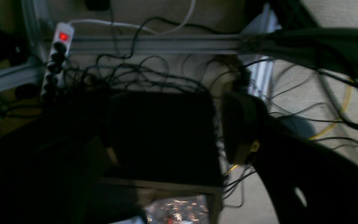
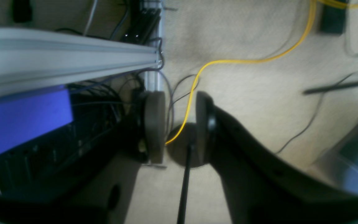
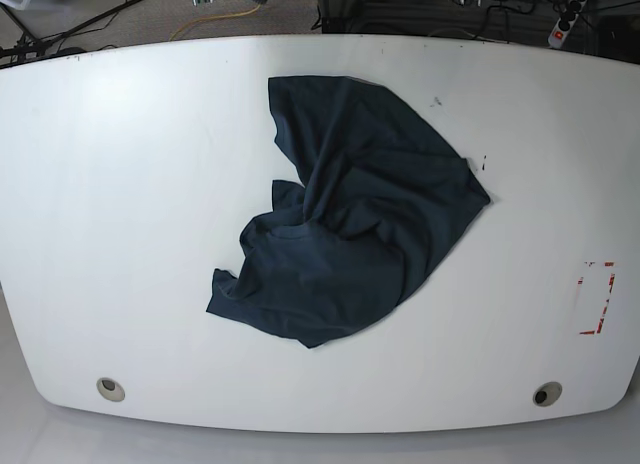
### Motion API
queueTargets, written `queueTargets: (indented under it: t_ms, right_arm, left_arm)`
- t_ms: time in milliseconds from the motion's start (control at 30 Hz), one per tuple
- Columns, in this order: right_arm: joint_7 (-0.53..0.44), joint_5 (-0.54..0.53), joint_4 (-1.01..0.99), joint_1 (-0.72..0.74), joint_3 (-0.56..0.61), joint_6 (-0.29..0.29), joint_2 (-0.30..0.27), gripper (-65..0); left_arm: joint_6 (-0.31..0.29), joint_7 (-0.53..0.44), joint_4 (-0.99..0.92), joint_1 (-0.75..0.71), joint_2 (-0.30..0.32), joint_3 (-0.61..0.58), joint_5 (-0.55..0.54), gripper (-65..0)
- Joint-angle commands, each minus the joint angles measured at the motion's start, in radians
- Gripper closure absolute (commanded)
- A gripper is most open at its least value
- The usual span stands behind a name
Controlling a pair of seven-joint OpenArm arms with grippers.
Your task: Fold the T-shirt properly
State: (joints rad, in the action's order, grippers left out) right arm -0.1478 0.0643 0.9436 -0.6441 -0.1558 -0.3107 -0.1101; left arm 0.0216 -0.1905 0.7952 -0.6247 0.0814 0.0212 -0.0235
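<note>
Lay crumpled near the middle of the white table (image 3: 120,184): the T-shirt (image 3: 350,214), dark navy, soft and creased, long axis running diagonally from the far right down to the near left. Bunched into ridged folds at the centre, ragged-edged at the near corner. Hung off the table over beige carpet and tangled cables: left gripper (image 1: 179,130), pads spread wide apart, empty; right gripper (image 2: 179,124), pads parted, nothing clamped.

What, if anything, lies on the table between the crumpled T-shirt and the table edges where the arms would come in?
Nothing visible does. The T-shirt lies alone on the white table; only the tips of both arms appear at the top edge of the base view.
</note>
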Motion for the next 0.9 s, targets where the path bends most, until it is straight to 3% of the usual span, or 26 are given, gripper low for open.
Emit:
queueTargets:
  t_ms: [0,267,467,700,867]
  right_arm:
    - [0.034,-0.004,0.117,-0.069,-0.001,-0.003,0.006,-15.2]
    - [0.13,-0.129,0.453,-0.276,-0.001,-0.008,0.0,-15.2]
    - [0.142,-0.212,0.662,-0.408,0.0,-0.008,-0.032,-15.2]
    - [0.142,-0.235,0.831,-0.489,-0.023,-0.005,-0.032,-15.2]
    - [0.142,-0.235,0.888,-0.471,-0.067,-0.009,0.003,-15.2]
  left_arm:
    - [0.001,-0.005,0.112,-0.079,0.005,0.001,0.0,-39.9]
    - [0.001,-0.005,0.464,-0.323,0.013,0.07,0.0,-39.9]
    - [0.001,-0.005,0.715,-0.478,0.013,0.116,0.0,-39.9]
    - [0.001,-0.005,0.947,-0.584,0.011,0.153,-0.002,-40.0]
    - [0.001,-0.005,1.088,-0.61,-0.004,0.165,-0.002,-40.1]
